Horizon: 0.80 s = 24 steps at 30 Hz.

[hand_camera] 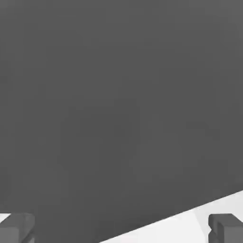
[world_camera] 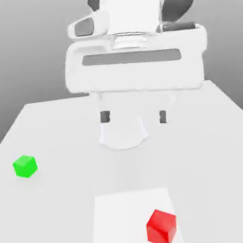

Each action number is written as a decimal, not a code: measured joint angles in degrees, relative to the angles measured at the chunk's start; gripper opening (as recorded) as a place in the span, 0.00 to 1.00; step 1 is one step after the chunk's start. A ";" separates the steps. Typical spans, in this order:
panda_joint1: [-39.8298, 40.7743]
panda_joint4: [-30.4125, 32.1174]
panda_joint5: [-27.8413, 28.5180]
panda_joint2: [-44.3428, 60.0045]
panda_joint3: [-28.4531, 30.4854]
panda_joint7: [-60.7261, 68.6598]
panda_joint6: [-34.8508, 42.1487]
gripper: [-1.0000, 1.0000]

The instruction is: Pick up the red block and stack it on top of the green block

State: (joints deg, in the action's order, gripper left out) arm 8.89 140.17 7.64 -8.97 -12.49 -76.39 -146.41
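Above the table (world_camera: 49, 133), the gripper (world_camera: 134, 116) is held spread and empty. The red block (world_camera: 162, 227) lies near the front, well apart from the green block (world_camera: 25, 166). Reaching is judged unstarted; descent over red is called for.

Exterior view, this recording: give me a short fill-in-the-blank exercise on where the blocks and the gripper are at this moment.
1. The red block sits on a ____ square patch of the table.
2. The green block lies toward the exterior view's ____ edge.
3. The gripper hangs above the table with its fingers ____ and nothing between them.
4. The two blocks are ____, not stacked.

Missing words: white; left; open; apart
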 joint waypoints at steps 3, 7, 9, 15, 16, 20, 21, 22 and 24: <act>-0.17 1.44 0.71 6.17 -0.49 -4.76 -2.52 0.50; -1.11 3.40 -0.10 14.12 -0.67 -9.85 -6.01 0.50; -1.48 4.27 -1.16 17.96 -0.88 -11.71 -7.92 0.50; -4.90 3.00 3.52 29.60 3.36 -16.40 -16.92 0.00; -4.90 3.00 3.52 29.60 3.36 -16.40 -16.92 0.00; -4.88 3.00 3.57 29.60 3.35 -16.44 -17.04 0.00; -5.02 2.88 4.02 30.31 3.58 -16.77 -17.55 0.00; -4.74 2.99 3.65 29.60 3.21 -16.52 -16.99 0.00; -3.53 3.51 2.03 26.45 1.66 -15.34 -14.41 0.00</act>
State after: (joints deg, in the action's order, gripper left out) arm 5.37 143.69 9.66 17.49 -10.83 -91.73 -160.82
